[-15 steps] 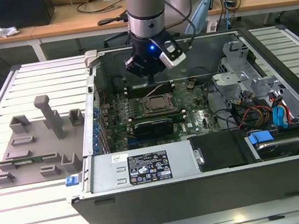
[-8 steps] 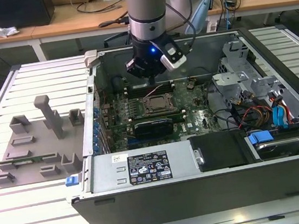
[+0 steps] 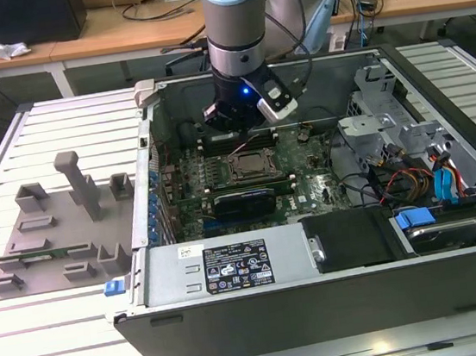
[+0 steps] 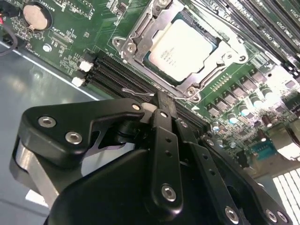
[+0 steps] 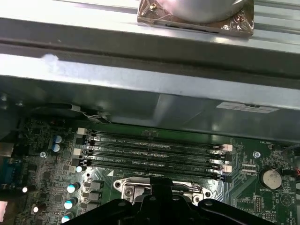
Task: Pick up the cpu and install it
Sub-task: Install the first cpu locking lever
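The open computer case [image 3: 341, 309] lies on its side on the slatted table [image 3: 69, 355], and inside it are the green motherboard [image 3: 313, 188], a grey power supply [image 3: 232, 267] along the near wall and a drive bay with blue tabs [image 3: 445, 220] at the exterior view's right. The cpu [image 4: 183, 47] is on the motherboard, lying flat within the metal socket frame [image 4: 136, 35] with its silver-grey top facing up. The end effector [image 4: 161, 107] hangs over the board just beside that frame, apart from the cpu and with nothing seen in its grip; it is fully shut. Rows of dark memory slots [image 5: 154, 152] run alongside the socket, and a round coin battery [image 5: 270, 177] sits further off on the board. Outside the case, at the exterior view's left, a grey moulded tray [image 3: 22, 257] with upright posts rests on the table.
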Robot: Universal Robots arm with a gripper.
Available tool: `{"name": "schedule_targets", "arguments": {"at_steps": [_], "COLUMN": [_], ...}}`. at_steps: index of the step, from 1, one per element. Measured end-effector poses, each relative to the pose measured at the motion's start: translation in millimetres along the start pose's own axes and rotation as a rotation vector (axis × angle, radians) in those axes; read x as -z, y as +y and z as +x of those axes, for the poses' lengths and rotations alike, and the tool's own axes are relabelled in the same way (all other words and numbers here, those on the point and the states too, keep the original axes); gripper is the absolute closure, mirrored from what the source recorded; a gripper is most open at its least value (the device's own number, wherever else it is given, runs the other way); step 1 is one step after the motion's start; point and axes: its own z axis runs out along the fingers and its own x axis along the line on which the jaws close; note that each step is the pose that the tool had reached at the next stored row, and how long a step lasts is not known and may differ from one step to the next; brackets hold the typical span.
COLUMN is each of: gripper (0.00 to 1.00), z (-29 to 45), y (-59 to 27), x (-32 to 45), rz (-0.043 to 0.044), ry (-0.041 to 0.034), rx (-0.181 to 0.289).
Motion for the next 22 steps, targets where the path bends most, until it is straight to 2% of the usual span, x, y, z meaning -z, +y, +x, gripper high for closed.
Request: {"name": "schedule_targets", "arguments": {"at_steps": [3,12,13,16,18,20,21,22], "gripper": [0.89,0.89,0.89,0.89,0.89,0.89,0.89,0.89], "z": [0.2,2.5,3.4,3.3,3.3,3.3,3.3,3.3], "y": [-0.8,-2.4,-1.4,1.5,1.8,1.8,1.8,1.7], "x": [-3.8,-12.9,-13.8,-14.7,-14.7,-15.0,-15.1,-15.3], "rz": [0.0008,0.0056,0.0061,0.0084,0.0093,0.0109,0.0121,0.0146], "ry": [-0.0067,-0.0505,-0.0531,-0.0534,-0.0556,-0.0610,-0.0645,-0.0720], "rx": [0.001,0.011,0.011,0.009,-0.003,-0.029,-0.047,-0.085]}}
